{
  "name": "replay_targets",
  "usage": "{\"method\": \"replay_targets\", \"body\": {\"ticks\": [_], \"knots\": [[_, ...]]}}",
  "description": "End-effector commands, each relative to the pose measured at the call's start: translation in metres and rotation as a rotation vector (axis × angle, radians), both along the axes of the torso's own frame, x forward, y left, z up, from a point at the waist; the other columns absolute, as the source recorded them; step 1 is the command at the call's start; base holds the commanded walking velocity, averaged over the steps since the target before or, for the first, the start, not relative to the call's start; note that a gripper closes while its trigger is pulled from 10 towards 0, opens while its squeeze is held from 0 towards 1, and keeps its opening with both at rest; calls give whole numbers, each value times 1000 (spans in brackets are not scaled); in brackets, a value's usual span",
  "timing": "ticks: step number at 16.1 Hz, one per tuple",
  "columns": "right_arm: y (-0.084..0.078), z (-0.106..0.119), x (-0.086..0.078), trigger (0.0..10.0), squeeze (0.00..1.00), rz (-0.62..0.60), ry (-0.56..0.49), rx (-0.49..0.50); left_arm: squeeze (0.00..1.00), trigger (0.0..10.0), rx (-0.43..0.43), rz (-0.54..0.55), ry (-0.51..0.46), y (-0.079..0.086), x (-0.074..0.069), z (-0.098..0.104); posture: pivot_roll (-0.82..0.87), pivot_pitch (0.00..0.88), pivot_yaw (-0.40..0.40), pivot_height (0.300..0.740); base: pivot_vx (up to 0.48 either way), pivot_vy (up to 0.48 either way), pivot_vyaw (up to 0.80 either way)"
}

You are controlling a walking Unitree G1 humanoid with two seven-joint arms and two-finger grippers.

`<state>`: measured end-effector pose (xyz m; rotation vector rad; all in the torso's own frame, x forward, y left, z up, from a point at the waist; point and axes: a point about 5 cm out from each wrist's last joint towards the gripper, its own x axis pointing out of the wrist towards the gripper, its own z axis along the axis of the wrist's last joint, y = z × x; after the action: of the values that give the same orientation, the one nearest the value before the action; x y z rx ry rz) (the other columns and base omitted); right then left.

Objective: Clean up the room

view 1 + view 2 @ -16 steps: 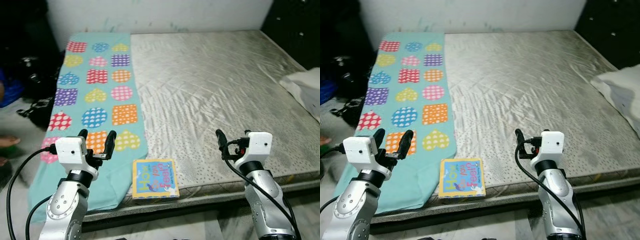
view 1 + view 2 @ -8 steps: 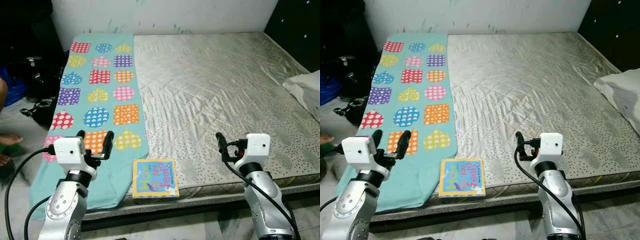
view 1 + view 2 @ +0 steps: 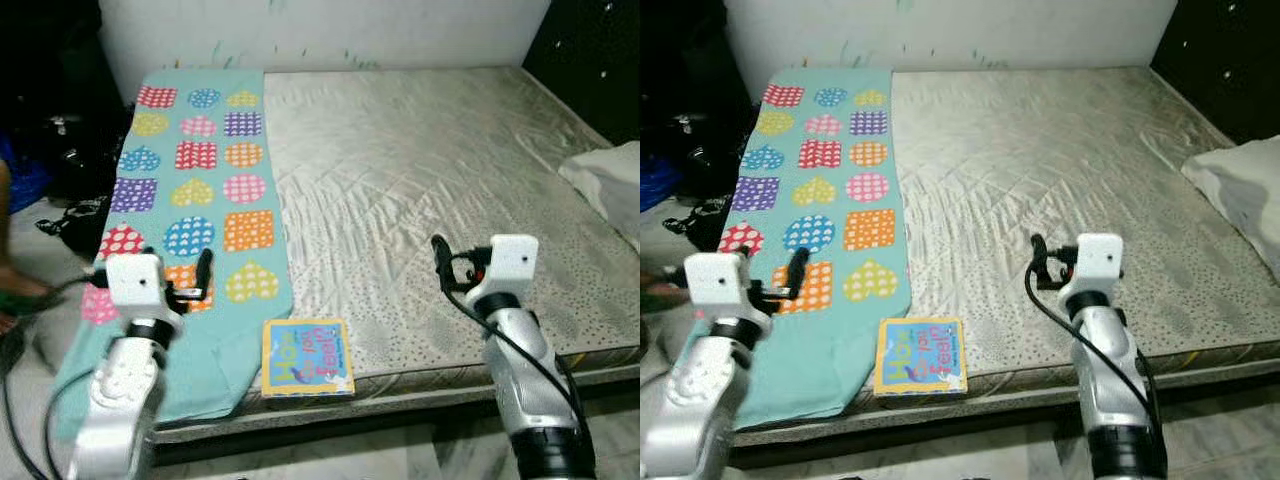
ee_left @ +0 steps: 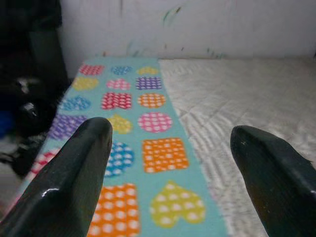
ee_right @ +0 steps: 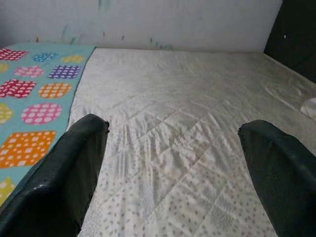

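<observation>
Book [image 3: 308,357], yellow-bordered with a blue cover, lies flat at the near edge of the bed [image 3: 440,190], just beside the teal patterned cloth [image 3: 190,200] that covers the bed's left side. Left tool [image 4: 168,173] hovers over the cloth's near end, fingers spread, holding nothing. Right tool [image 5: 173,173] hovers over the bare mattress, fingers likewise apart and empty. White pillow [image 3: 610,180] sits at the right edge.

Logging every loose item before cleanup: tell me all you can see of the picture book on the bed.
The picture book is a thin, square board book with a yellow border, a light blue cover and colourful lettering. It lies flat and closed, face up, at the near edge of the mattress, beside the patterned teal cloth. Neither claw touches it.
</observation>
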<state>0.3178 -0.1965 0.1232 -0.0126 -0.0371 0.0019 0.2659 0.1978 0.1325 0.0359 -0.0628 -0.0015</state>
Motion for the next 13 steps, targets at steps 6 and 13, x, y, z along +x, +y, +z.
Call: {"method": "replay_targets", "body": {"ticks": [6, 13], "knots": [[-3, -7, 4, 10000, 0, -52, 4, 10, 0, 10000, 100, -308, -8, -32, -12, -25, -14, 0, -47, 740, 0, 0, 0], [-16, -28, -30, 10000, 0, -57, 47, -22, 0, 10000, 42, -44, -40, -3, -34, -27, -14, 66, -78, 740, 0, 0, 0]]}}
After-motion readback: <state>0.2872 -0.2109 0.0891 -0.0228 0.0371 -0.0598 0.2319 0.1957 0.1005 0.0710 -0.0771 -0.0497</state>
